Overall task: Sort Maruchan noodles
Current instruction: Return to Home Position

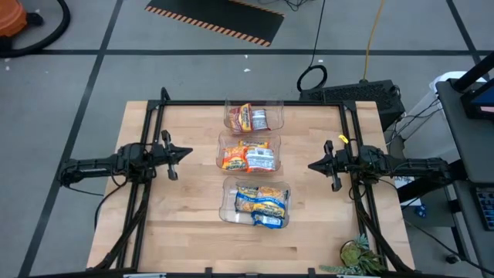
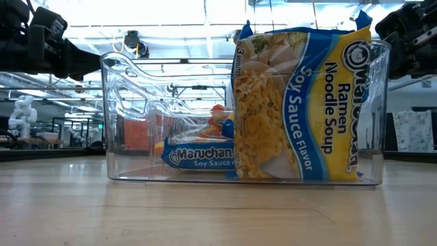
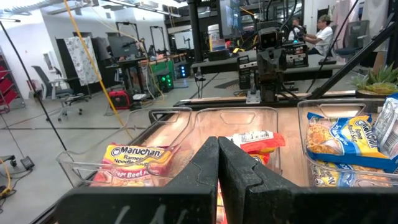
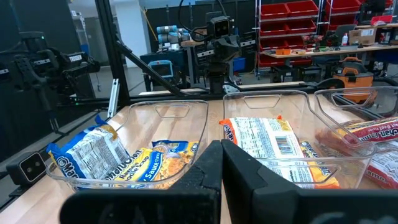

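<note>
Three clear bins stand in a row down the table's middle. The far bin (image 1: 253, 116) holds reddish-brown packets (image 3: 134, 163). The middle bin (image 1: 248, 154) holds orange packets (image 4: 273, 146). The near bin (image 1: 256, 204) holds blue-and-yellow packets (image 2: 300, 102), one upright against its wall, another (image 2: 198, 156) flat on its floor. My left gripper (image 1: 182, 153) is shut and empty, left of the middle bin. My right gripper (image 1: 315, 165) is shut and empty, right of it.
A small green plant (image 1: 356, 253) sits at the table's near right corner. A black frame (image 1: 255, 103) runs around the table's far edge and sides. Bare wood (image 1: 193, 232) lies on either side of the bins and toward the near edge.
</note>
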